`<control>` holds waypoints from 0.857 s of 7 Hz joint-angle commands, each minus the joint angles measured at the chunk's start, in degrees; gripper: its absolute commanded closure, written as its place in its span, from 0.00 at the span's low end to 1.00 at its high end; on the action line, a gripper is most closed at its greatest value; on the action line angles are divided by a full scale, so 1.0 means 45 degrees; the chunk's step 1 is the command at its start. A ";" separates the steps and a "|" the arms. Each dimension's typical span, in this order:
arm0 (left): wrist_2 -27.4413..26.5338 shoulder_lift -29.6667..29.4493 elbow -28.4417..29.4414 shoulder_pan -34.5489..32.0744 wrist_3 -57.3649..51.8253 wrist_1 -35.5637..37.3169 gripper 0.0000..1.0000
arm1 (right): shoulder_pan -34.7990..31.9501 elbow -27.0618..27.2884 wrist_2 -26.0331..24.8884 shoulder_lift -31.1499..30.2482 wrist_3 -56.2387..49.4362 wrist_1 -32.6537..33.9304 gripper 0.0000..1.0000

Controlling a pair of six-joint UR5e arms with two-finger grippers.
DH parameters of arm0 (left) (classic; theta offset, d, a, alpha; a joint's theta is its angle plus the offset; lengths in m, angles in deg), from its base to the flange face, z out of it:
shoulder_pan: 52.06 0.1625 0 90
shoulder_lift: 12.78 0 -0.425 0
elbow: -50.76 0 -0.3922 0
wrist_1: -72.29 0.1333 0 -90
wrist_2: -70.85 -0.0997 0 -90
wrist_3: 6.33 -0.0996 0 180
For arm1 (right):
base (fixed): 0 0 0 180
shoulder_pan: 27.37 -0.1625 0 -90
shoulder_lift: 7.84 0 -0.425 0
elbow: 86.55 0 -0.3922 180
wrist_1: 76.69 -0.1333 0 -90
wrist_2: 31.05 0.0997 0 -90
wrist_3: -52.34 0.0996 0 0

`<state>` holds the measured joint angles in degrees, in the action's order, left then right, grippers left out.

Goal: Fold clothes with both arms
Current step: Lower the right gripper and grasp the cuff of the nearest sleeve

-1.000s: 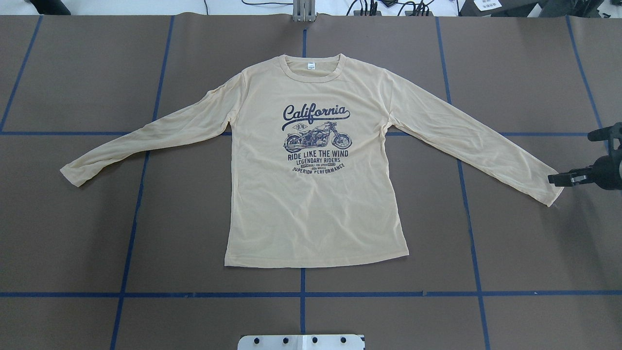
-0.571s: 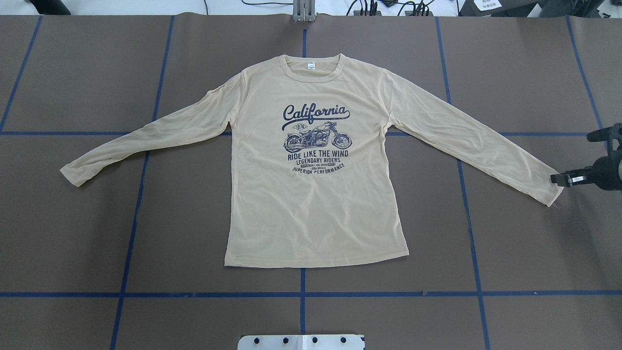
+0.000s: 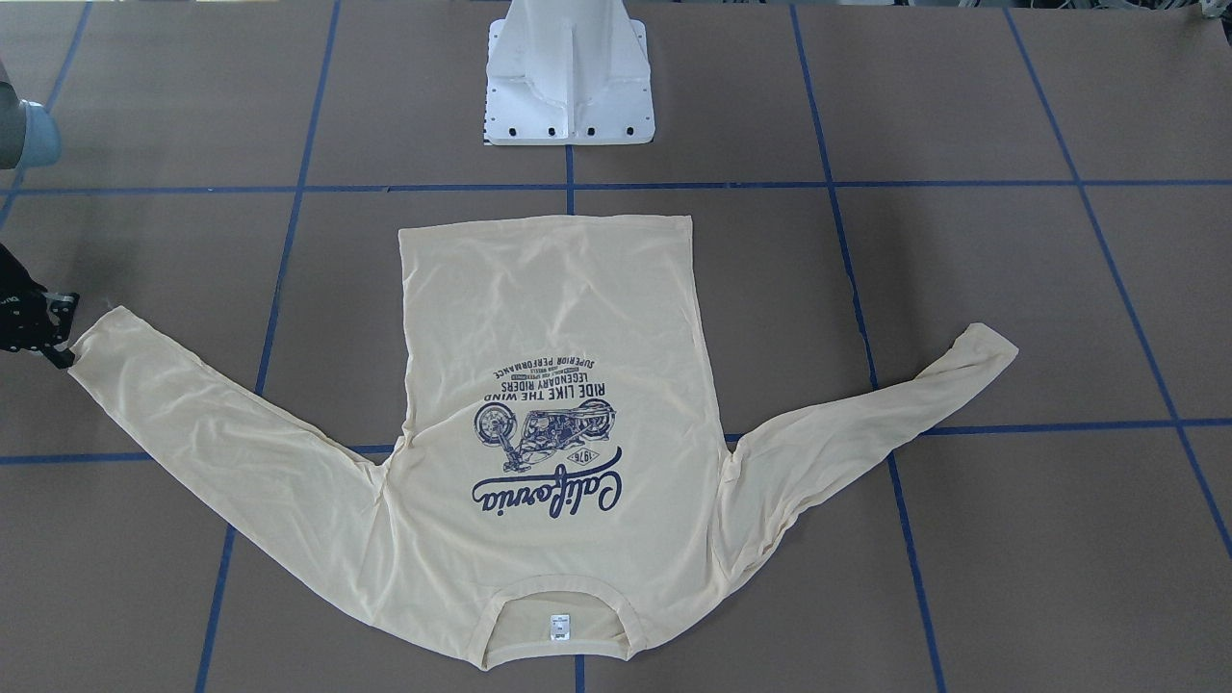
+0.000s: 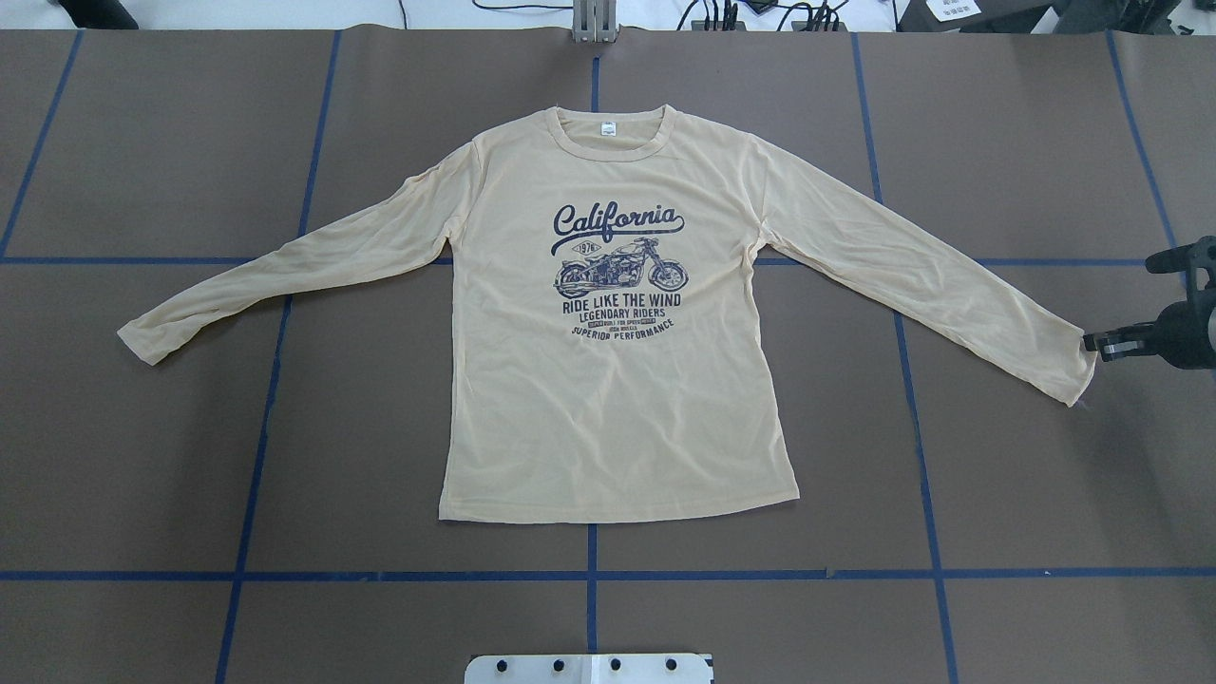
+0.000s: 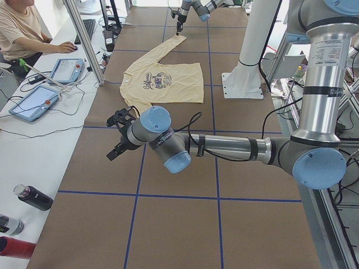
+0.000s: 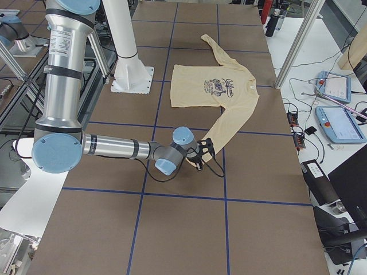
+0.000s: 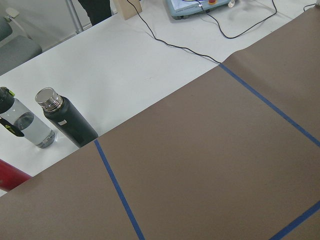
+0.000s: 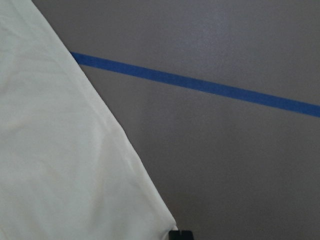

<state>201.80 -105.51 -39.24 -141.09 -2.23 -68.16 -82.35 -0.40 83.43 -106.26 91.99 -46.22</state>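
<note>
The pale cream-yellow long-sleeved T-shirt lies flat and print-up on the brown table, sleeves spread, collar at the far side. It also shows in the front view. My right gripper is low at the table's right edge, shut on the cuff of the sleeve on that side, whose corner is slightly bunched. The right wrist view shows that sleeve's fabric and one fingertip. My left gripper shows only in the left side view, far from the shirt beyond the other cuff. I cannot tell if it is open.
The white pedestal base stands at the robot's side of the table. Blue tape lines cross the brown mat. Past the far table edge are bottles, tablets and a seated operator.
My right gripper's fingers have closed at the sleeve cuff and drawn slightly right; the cuff's corner has bunched up. The rest of the shirt has not moved.
</note>
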 commanded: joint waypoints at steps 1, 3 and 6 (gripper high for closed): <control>0.0000 0.0000 0.0000 0.0000 0.0007 0.0000 0.00 | -0.0164 0.0462 0.0106 0.0073 -0.0022 0.0044 1.00; 0.0000 0.0000 0.0000 0.0000 0.0007 0.0000 0.00 | -0.1077 0.1106 0.0610 0.0888 0.0017 0.1013 1.00; 0.0000 0.0000 0.0039 0.0000 0.0027 0.0020 0.00 | -0.1200 0.3566 0.0615 0.4181 0.0405 0.7486 1.00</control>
<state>201.81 -105.50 -39.12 -141.05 -2.13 -68.14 -87.63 12.11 86.44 -94.55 92.57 -24.35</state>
